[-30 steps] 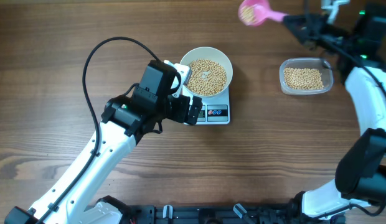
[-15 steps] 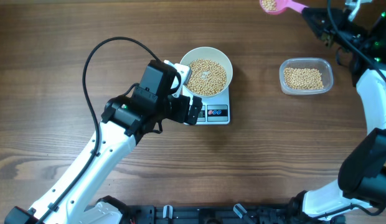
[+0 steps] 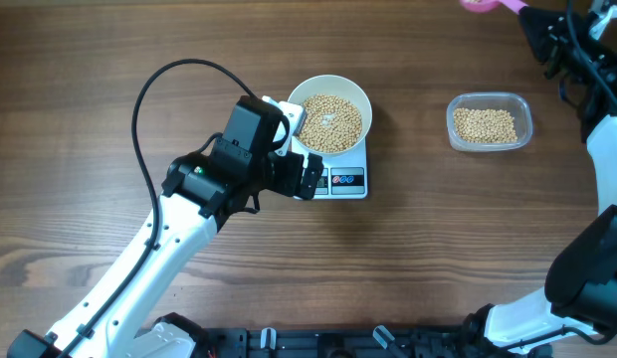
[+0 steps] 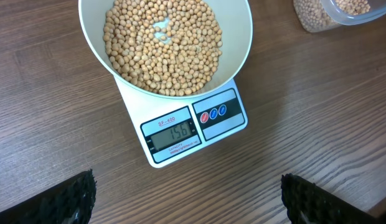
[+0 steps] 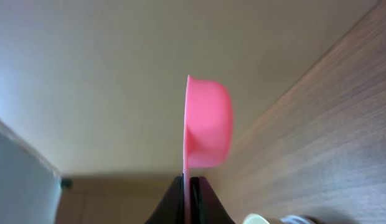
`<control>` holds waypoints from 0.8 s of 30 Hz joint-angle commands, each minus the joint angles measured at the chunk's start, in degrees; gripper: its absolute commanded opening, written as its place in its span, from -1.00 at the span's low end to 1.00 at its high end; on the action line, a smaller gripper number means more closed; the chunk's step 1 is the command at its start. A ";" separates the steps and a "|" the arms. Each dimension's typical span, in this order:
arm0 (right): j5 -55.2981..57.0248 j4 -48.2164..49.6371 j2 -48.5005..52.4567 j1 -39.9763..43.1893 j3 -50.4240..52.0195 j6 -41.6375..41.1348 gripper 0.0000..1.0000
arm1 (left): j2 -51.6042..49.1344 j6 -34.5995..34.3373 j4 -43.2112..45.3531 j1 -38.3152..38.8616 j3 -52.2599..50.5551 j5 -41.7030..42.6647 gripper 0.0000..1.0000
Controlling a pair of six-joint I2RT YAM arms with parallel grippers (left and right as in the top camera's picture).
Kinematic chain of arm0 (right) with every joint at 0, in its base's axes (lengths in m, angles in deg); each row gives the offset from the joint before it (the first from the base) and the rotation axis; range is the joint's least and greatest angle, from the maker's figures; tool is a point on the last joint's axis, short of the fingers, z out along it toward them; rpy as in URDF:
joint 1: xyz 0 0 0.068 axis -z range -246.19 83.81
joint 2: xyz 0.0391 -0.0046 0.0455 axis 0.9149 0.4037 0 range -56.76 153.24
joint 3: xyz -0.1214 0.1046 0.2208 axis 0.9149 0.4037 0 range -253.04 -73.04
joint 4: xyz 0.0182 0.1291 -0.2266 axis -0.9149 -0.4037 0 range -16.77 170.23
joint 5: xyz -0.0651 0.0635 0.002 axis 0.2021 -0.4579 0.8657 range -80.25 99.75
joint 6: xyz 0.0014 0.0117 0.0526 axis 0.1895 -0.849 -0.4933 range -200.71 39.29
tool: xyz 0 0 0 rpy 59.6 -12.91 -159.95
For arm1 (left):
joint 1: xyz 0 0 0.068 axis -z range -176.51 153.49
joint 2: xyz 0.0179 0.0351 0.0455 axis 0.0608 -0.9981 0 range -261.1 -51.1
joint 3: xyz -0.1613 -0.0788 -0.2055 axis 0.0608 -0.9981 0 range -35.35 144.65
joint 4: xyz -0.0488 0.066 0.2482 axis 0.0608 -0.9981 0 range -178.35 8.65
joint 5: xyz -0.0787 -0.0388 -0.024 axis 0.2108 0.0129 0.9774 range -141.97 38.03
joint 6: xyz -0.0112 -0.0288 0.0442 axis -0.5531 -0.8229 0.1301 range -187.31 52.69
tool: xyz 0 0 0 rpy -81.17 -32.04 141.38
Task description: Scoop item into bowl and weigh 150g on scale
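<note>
Off to the side of the scale (image 3: 346,181), saw a tub (image 3: 452,124) of beans (image 3: 331,121), well apart. On the scale, saw the bowl (image 3: 329,79), full of beans. Held left gripper (image 4: 190,199) wide, touching nothing. Pinched pink scoop (image 5: 208,124) tight in right gripper (image 5: 192,184).

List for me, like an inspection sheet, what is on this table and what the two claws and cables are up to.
Surface: brown wooden table.
Job's things: white bowl full of beans sits on the scale; the display seems to read 156.
Clutter: clear tub holding more beans, right of the scale and apart from it.
Grippers: left gripper open, near the scale, holding nothing; right gripper shut on a pink scoop, raised at the far right corner.
Cables: black cable loops above the left arm.
Surroundings: plain beige wall.
</note>
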 commanded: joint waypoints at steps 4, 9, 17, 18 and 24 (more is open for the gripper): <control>4.70 2.67 0.22 0.09 -0.48 -6.84 -0.91 | 0.20 -0.33 0.13 -0.42 0.85 -0.35 1.00; 5.14 3.32 0.22 0.09 -0.48 -6.21 -0.92 | 0.20 -0.33 0.13 -0.42 0.85 -0.33 1.00; 4.83 -0.72 -2.38 2.08 -0.48 5.64 -0.91 | 0.20 -0.33 0.13 -0.42 0.85 -0.35 1.00; 4.20 -2.40 -3.15 2.64 -0.48 7.82 -0.91 | 0.20 -0.33 0.13 -0.42 0.85 -0.35 1.00; 2.75 -23.56 -10.67 7.56 -0.48 25.22 -0.91 | 0.20 -0.33 0.13 -0.42 0.85 -0.35 1.00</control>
